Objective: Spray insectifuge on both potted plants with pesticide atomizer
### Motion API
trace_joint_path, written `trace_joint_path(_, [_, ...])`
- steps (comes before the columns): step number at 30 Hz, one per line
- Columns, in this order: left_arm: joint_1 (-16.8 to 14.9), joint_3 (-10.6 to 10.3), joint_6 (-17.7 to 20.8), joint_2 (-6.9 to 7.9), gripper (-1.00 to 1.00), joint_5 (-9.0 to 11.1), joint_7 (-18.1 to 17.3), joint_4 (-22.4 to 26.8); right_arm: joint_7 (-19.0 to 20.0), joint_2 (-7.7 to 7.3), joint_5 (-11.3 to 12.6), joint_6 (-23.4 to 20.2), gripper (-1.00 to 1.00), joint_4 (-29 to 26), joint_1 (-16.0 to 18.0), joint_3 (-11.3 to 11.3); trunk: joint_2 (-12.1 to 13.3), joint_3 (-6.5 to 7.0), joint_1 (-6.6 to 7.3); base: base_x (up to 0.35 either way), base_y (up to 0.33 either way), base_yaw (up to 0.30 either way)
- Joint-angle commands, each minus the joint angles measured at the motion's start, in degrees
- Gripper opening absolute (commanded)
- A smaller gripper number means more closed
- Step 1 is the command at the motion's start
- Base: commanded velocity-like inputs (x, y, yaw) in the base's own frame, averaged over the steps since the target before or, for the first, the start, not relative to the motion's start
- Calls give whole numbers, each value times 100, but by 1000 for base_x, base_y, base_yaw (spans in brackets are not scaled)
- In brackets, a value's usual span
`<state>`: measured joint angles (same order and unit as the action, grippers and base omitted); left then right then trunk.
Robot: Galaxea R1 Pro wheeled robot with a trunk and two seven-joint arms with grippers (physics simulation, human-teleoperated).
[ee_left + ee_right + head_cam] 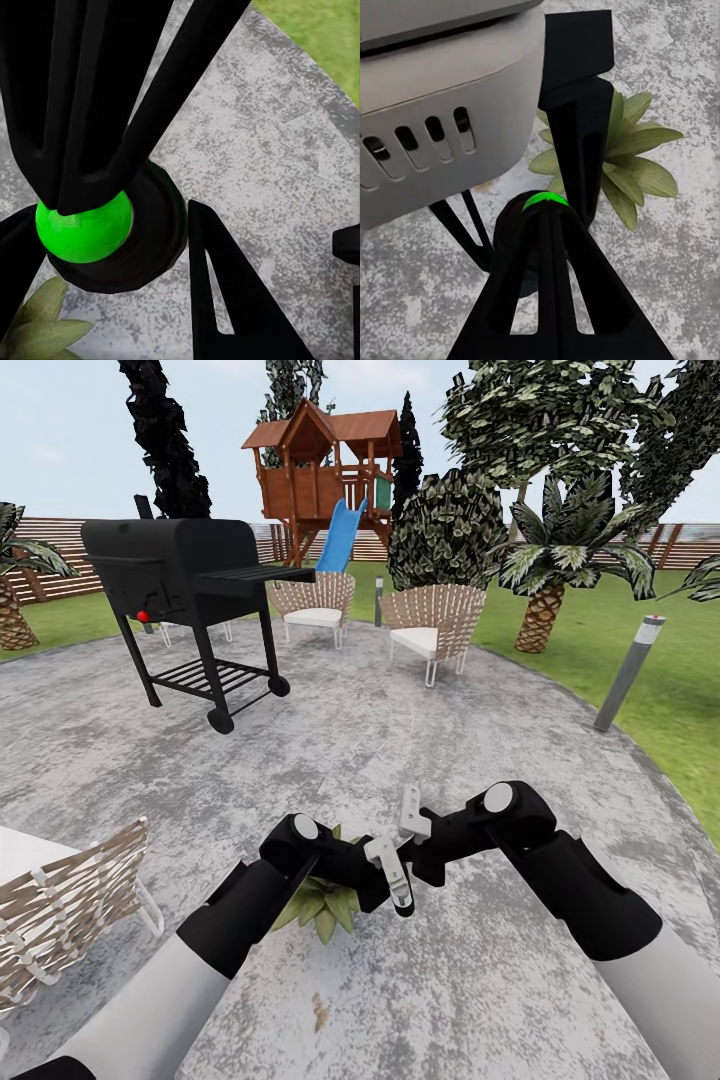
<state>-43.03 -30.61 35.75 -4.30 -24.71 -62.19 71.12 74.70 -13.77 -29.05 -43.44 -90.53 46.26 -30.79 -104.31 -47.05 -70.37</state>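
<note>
Outdoor daylight under a pale blue sky. Mottled grey round paving [400, 720] holds a black wheeled barbecue grill [185, 595] and several wicker chairs [432, 625]. Green lawn [600, 650] surrounds it, with palm shrubs [560, 565], a wooden play tower with blue slide [325, 475], a bollard light [628, 670], and a slatted fence [60, 550].

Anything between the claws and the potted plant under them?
No obstacle visible. A dark round object with a bright green ball sits at the right claw's tips; the potted plant lies just beyond.
</note>
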Motion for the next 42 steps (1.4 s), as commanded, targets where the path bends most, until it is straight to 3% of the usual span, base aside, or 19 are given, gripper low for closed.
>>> trace_joint_path(1, [-4,3,44,-2,-100,-34,-38,7,36,-2,-39,-42,-100,-9,6,-5,-3,-5,0,0,0,0])
trace_joint_path(24, [-1,3,23,6,-100,-34,-44,4,36,-3,-39,-42,-100,0,6,12,-3,-5,0,0,0,0])
trace_joint_path(42, [25,38,-82,204,-100,-39,-86,-8,36,-17,-39,-33,-100,1,6,20,-3,-5,0,0,0,0])
